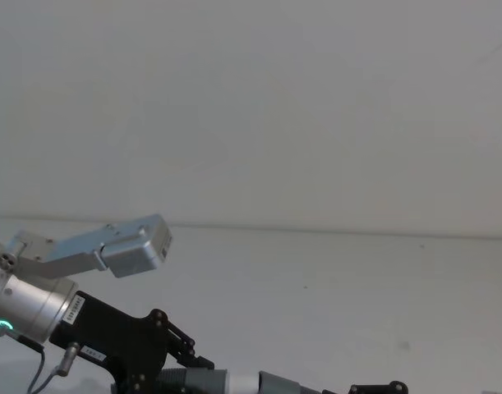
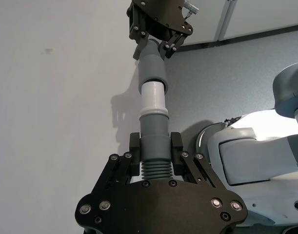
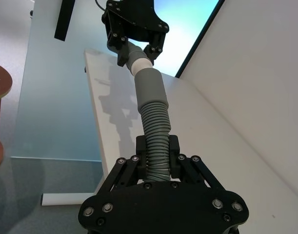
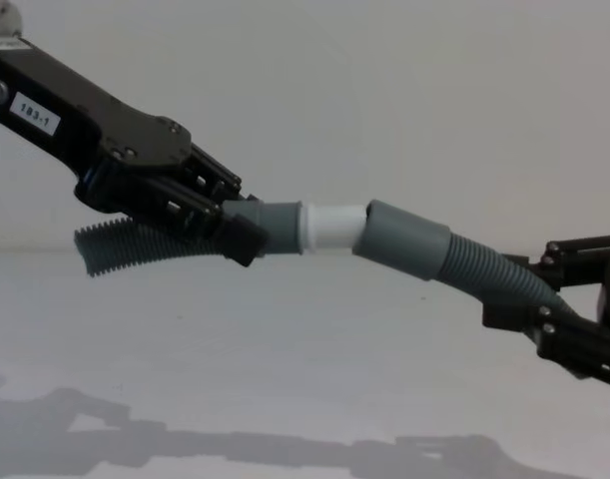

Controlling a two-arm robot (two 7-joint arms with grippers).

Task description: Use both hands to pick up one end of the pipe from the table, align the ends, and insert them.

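Grey pipe [image 4: 404, 239] between both grippers' fingers [image 4: 235, 235].

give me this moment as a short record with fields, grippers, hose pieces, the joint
left gripper: shut on the narrow-cuffed hose piece, held above the table
right gripper: shut on the socket hose piece
white tip: at the mouth of the socket, much of it still showing
alignment: pieces meet at a slight angle in the chest view
insertion: not fully seated

Soft even light, faint arm shadows on the table [image 4: 285, 359]; chest view slightly hazy
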